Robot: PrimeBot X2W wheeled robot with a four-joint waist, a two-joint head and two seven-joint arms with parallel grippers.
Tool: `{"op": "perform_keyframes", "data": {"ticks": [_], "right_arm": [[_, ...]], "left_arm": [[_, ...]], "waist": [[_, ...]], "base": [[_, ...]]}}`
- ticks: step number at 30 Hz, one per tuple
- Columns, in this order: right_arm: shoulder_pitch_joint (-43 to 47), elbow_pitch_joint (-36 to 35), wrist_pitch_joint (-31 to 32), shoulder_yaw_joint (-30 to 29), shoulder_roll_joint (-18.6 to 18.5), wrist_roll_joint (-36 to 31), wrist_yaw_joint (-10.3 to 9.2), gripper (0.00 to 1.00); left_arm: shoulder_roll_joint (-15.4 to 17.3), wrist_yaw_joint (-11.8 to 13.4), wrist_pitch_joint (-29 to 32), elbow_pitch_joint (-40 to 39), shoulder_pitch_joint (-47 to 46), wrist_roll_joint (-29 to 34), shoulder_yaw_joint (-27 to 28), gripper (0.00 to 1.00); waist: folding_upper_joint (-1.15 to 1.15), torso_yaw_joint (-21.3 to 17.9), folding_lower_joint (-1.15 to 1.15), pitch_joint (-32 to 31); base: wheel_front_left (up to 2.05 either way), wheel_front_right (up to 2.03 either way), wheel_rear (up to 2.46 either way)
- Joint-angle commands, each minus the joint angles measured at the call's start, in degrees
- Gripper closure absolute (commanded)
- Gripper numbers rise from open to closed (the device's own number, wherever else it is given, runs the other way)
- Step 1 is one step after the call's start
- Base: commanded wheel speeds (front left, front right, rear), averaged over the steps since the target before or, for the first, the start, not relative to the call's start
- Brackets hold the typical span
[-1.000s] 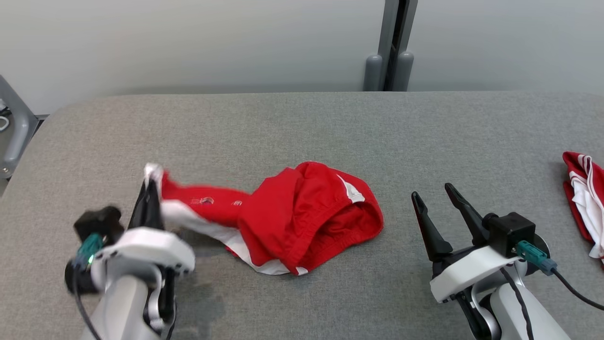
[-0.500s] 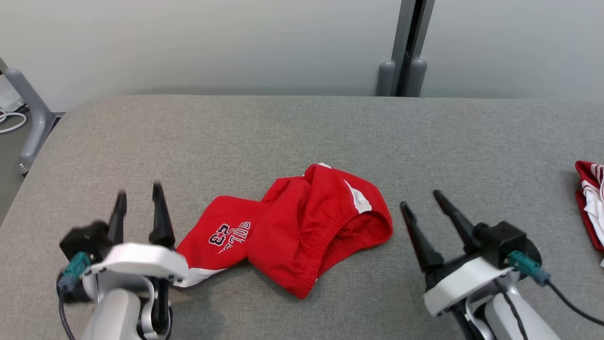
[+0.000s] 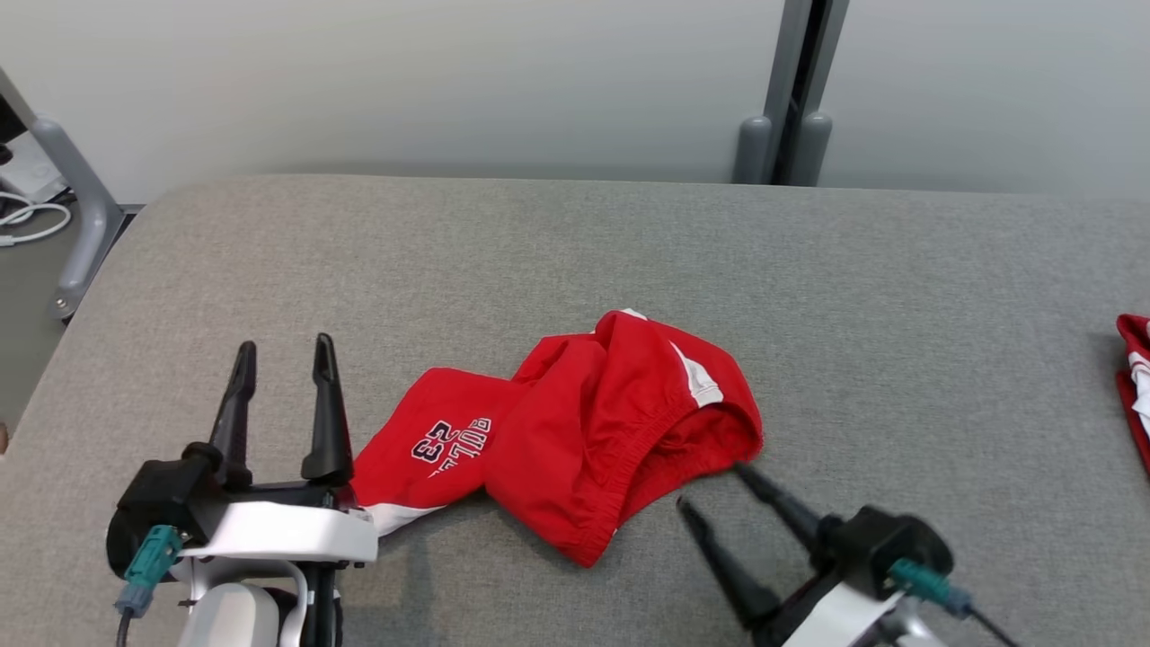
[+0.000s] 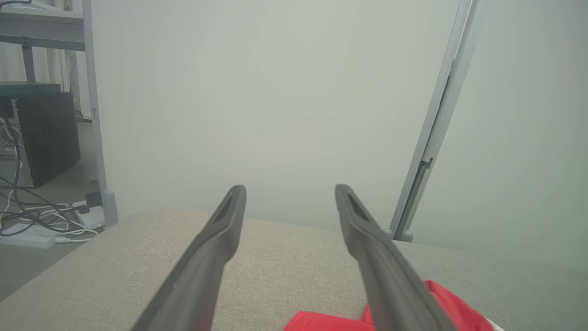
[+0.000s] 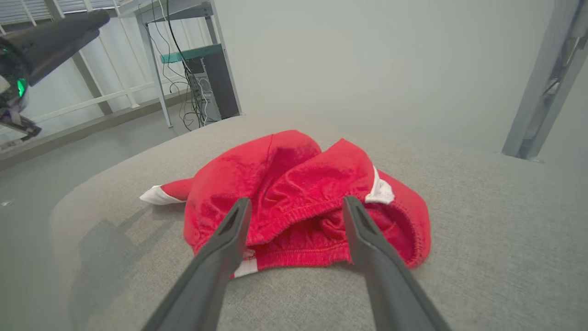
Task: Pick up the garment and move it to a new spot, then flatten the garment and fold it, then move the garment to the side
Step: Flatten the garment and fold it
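- The left gripper (image 3: 284,343) stands at the near left, its fingers spread wide with nothing between them. It is just beside the garment's trimmed leg end, which suggests it is free to take a fresh hold there.
- The right gripper (image 3: 713,485) sits at the near right, fingers likewise spread and empty. The tips point at the gaping waistband, close to it but apart. In the right wrist view the elastic hem lies framed between the two fingers, so this looks like a line-up for a grasp of the waist.
- The garment (image 3: 575,431) lies on the desk (image 3: 539,243) between the two grippers, toward the front middle.
- It is a pair of red shorts, crumpled. One leg stretches flat toward the left gripper, with dark lettering and a number that read upside down in the head view, and white trim at its hem.
- The rest is bunched into a mound with the gathered waistband open toward the right gripper and a white stripe on top.
- It is not yet flat, so spreading it out seems to be the step in hand. The cloth looks thin and limp, likely to sag and drag when pulled.
- Beyond it the grey weave of the desk runs on, giving room to spread.
- A second red and white cloth (image 3: 1134,377) lies at the far right edge, well apart.
- A grey post (image 3: 791,99) stands against the pale wall behind.
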Motion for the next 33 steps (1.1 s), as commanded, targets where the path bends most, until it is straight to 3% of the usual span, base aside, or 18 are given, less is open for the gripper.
{"op": "perform_keyframes", "data": {"ticks": [1, 5, 9, 20, 21, 22, 23, 29, 33], "right_arm": [[1.1, 1.0, -0.2, 2.7, -0.3, 1.4, 0.0, 0.0], [-0.9, 2.9, 1.4, 10.8, -0.8, 7.1, -0.01, 0.0], [-3.3, 5.5, 1.7, 15.4, -0.8, 11.7, 0.0, 0.0], [-7.7, 11.2, 0.3, 19.8, 0.1, 19.3, 0.0, 0.0], [-7.9, 11.7, 0.2, 19.8, 0.1, 19.4, 0.0, 0.34], [-8.3, 12.4, 0.0, 19.8, 0.2, 19.3, 0.0, 0.77], [-8.5, 12.9, 0.0, 19.6, 0.4, 19.2, 0.0, 1.0], [-9.7, 13.5, -0.2, 18.3, 0.1, 18.7, 0.0, 1.0], [-9.3, 11.9, -0.2, 15.4, -2.2, 18.8, 0.0, 1.0]], "left_arm": [[0.1, 0.0, -0.2, 0.1, 0.0, -0.5, -0.7, 0.0], [0.1, 0.3, -0.2, 0.5, -0.4, -1.0, -2.3, 0.0], [0.1, 0.8, -0.2, 0.5, -0.7, -1.2, -3.3, 0.0], [0.1, 1.3, -0.2, 0.4, -0.4, -1.6, -4.2, 0.0], [0.1, 1.3, -0.2, 0.4, -0.3, -1.6, -4.1, 0.0], [0.1, 1.4, -0.2, 0.4, -0.2, -1.6, -4.0, 0.0], [0.1, 1.4, -0.2, 0.3, 0.0, -1.7, -4.0, 0.0], [0.1, 1.8, -0.2, 0.0, 0.5, -1.8, -3.5, 0.0], [0.1, 1.7, -0.2, -0.1, 0.7, -2.0, -3.5, 0.0]], "waist": [[0.0, 0.7, 0.0, 0.2], [0.0, 2.3, 0.0, 0.7], [0.0, 4.0, 0.0, 1.2], [0.0, 8.3, 0.0, 1.9], [0.0, 8.5, 0.0, 1.9], [0.0, 8.7, 0.0, 1.9], [0.0, 8.8, 0.0, 1.9], [0.0, 8.1, 0.0, 1.7], [0.0, 6.5, 0.0, 1.4]], "base": [[0.0, 0.0, 0.0], [0.0, 0.0, 0.0], [0.0, 0.0, 0.0], [0.0, 0.0, 0.0], [0.0, 0.0, 0.0], [0.0, 0.0, 0.0], [0.0, 0.0, 0.0], [0.0, 0.0, 0.0], [0.0, 0.0, 0.0]]}}
